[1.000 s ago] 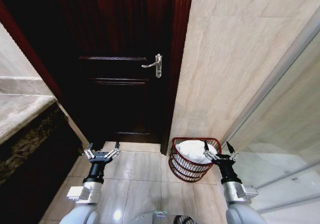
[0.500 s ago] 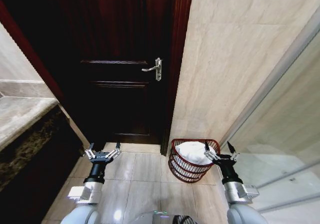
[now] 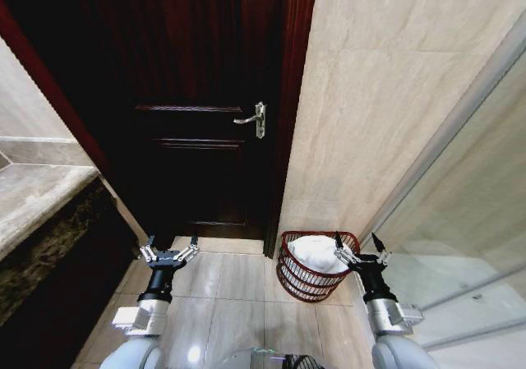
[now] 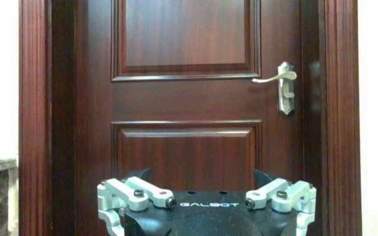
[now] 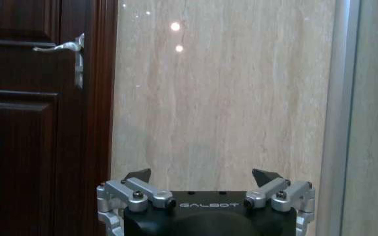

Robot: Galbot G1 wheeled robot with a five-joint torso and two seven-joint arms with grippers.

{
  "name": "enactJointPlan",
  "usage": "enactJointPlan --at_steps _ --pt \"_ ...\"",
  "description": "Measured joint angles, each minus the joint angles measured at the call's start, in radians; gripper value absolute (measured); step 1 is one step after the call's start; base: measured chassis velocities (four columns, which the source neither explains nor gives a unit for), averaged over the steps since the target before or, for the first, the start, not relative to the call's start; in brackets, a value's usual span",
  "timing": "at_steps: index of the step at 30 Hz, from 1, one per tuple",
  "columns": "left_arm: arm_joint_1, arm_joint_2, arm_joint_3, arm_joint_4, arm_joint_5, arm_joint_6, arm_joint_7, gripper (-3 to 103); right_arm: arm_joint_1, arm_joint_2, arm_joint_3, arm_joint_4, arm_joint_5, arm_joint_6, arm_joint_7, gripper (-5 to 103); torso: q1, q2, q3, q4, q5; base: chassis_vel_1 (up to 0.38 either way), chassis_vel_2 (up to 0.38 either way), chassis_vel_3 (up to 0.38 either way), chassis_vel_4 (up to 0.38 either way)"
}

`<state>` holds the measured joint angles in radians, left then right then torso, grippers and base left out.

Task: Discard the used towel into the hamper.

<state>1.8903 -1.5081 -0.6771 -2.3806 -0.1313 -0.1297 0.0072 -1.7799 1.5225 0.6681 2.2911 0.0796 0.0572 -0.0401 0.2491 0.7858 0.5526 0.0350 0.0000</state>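
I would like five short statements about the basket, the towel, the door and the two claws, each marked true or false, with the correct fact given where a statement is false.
1. A white towel lies inside the basket. True.
2. The right claw is shut on the towel. False: it is open and holds nothing, beside the basket's rim.
3. The door is shut. True.
4. The basket stands in front of the door. False: it stands on the floor against the stone wall, beside the door frame.
5. The left claw is gripping the door handle. False: it is open, low over the floor tiles, well below the handle.
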Motion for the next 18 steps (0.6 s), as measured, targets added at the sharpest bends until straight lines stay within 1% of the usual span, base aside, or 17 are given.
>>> enactJointPlan --at_steps 7,10,12,14,18 --pt "-0.003 0.0 0.002 0.002 0.002 0.003 0.001 100 0.008 -0.006 0.007 0.001 0.004 -0.006 0.002 100 0.015 0.035 0.02 0.0 0.0 0.0 0.0 0.0 0.0" --pt "-0.004 0.0 0.002 0.002 0.002 0.004 0.002 100 0.01 -0.007 0.007 0.001 0.004 -0.007 0.002 100 0.018 0.042 0.024 0.0 0.0 0.0 0.0 0.0 0.0" --pt "-0.003 0.0 0.0 -0.003 0.003 0.005 0.003 100 0.015 -0.01 0.007 0.002 0.007 -0.013 0.003 100 0.028 0.066 0.037 0.0 0.0 0.0 0.0 0.0 0.0" --pt "-0.002 0.0 -0.001 -0.005 0.003 0.005 0.003 100 0.015 -0.01 0.007 0.004 0.007 -0.014 0.003 100 0.031 0.071 0.04 0.0 0.0 0.0 0.0 0.0 0.0" --pt "0.0 -0.001 -0.003 -0.011 0.003 0.005 0.004 100 0.014 -0.01 0.007 0.01 0.008 -0.015 0.003 100 0.041 0.095 0.053 0.0 0.0 0.0 0.0 0.0 0.0"
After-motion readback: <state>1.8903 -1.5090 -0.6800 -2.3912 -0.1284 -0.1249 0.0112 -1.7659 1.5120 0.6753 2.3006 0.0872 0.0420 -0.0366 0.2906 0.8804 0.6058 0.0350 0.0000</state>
